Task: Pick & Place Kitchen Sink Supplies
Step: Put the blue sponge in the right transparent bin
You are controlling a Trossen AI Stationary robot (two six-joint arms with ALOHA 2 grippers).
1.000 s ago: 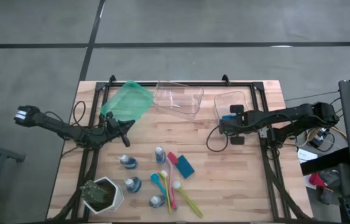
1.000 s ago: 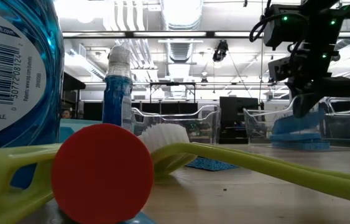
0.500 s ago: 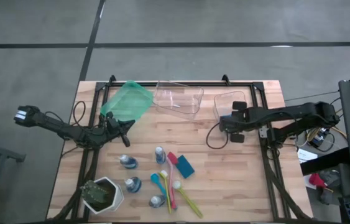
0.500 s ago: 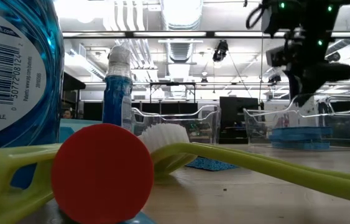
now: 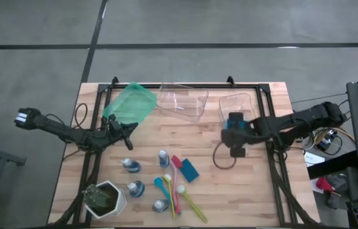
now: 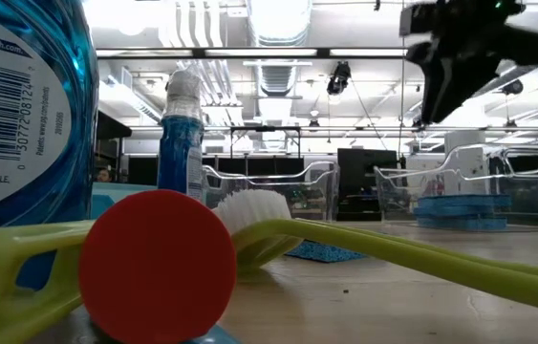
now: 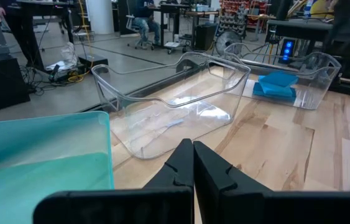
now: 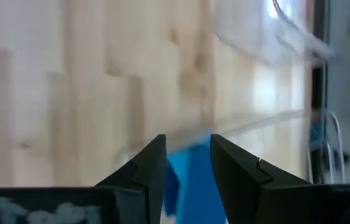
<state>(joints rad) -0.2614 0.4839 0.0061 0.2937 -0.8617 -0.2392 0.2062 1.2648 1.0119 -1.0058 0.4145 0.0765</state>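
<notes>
Blue sponges (image 6: 452, 210) lie in the right clear bin (image 5: 236, 104); they also show in the left wrist view (image 7: 278, 84). My right gripper (image 5: 232, 132) hovers open just above that bin's near end, high in the low view (image 6: 438, 96); a blue sponge (image 8: 190, 177) shows below its fingers. Several small blue bottles (image 5: 164, 158), a teal sponge (image 5: 189, 170) and thin brushes (image 5: 179, 191) lie on the table's near middle. My left gripper (image 5: 128, 130) waits shut near the green bin (image 5: 130, 104).
A wide clear bin (image 5: 182, 100) stands at the far edge between the green bin and the right bin. A white pot with a plant (image 5: 105, 198) sits at the near left corner. Bare wood lies between the supplies and the right gripper.
My right gripper let go of the blue sponge inside the right clear bin, rose out of it and drew back toward the table's near edge. The sponge, tilted under the fingers a second ago, now lies flat in the bin.
</notes>
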